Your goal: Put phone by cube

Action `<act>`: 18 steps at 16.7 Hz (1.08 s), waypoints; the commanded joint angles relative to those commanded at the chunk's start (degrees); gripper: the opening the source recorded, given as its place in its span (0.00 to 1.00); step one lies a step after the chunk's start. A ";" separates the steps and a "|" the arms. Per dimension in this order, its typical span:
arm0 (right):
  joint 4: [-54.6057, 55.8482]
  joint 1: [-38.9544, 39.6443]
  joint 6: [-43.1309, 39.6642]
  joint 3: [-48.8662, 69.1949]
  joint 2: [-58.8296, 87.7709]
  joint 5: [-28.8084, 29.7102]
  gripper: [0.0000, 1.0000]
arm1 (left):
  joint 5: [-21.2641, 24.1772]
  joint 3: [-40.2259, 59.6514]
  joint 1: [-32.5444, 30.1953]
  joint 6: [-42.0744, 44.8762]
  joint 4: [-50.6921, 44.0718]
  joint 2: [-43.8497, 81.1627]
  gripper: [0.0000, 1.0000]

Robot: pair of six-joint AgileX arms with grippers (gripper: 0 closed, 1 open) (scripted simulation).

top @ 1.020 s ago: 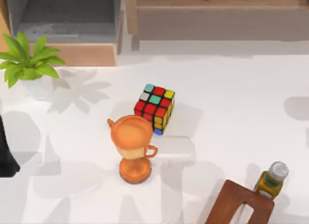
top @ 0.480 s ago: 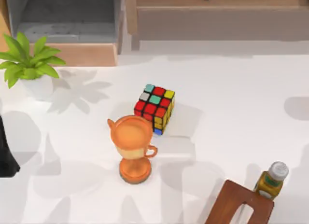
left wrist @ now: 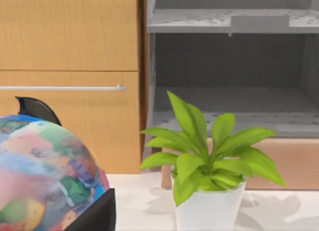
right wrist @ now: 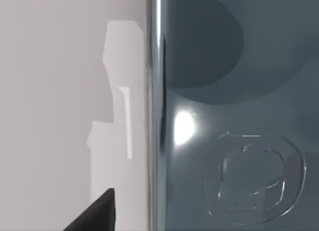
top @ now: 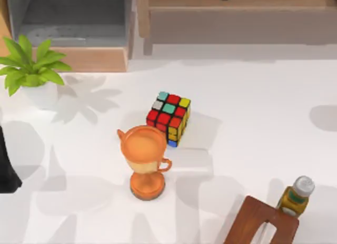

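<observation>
The cube point(top: 169, 118) sits mid-worktop point(top: 253, 128), just beside an orange trophy point(top: 145, 161). The phone point(right wrist: 234, 111) looms close under the right wrist camera, not yet by the cube. Whether either tool is apart or together, I cannot tell.

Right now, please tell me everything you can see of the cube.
The cube is a small 3x3 puzzle with black edges. Its top shows red, teal, grey and yellow stickers; one side shows yellow, red and a blue one at the lower corner. It rests flat on the white table, turned at a slight angle, near the middle. The orange trophy stands close beside it; contact cannot be judged.
</observation>
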 joint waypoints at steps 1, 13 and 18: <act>0.13 0.28 0.05 -0.17 -0.19 0.02 1.00 | 0.00 0.00 0.00 0.00 0.00 0.00 1.00; 8.90 0.13 0.20 -4.17 4.73 0.03 0.92 | 0.00 0.00 0.00 0.00 0.00 0.00 1.00; 8.90 0.13 0.20 -4.17 4.73 0.03 0.55 | 0.00 0.00 0.00 0.00 0.00 0.00 1.00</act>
